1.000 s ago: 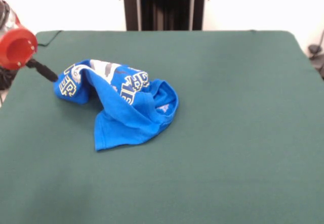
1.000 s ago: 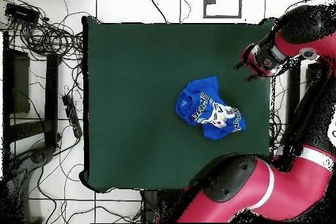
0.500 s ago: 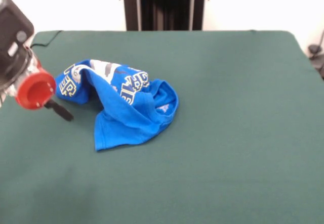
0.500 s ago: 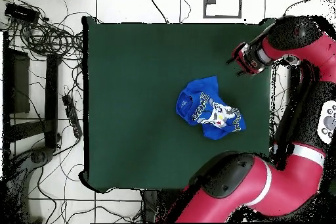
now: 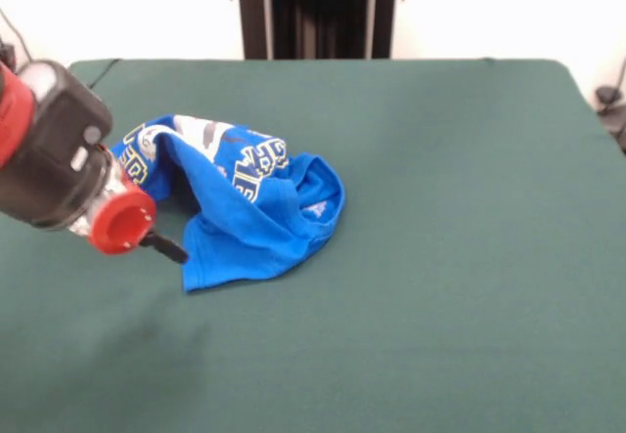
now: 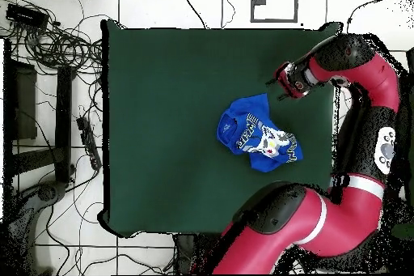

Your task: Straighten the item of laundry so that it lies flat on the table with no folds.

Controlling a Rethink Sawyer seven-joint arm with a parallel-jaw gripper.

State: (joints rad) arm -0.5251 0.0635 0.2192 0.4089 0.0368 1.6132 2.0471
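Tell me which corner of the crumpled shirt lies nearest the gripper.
The plain blue corner of the T-shirt at its near edge in the front view; the gripper sits just beside it, while the lettered bundle lies farther back.

Front cam low, across table (image 5: pixel 469 257), overhead cam straight down, both share tabletop

**Room around the crumpled shirt**

The table (image 5: pixel 460 257) is bare green cloth on nearly every side of the shirt (image 5: pixel 245 208) — wide open toward the right of the front view, and along the near and far edges. The one crowded spot is the shirt's lower left corner, where the gripper (image 5: pixel 164 247) and the bulky wrist behind it hang just beside the hem. In the overhead view the arm (image 6: pixel 356 62) arches over the table's right edge, closing off that side.
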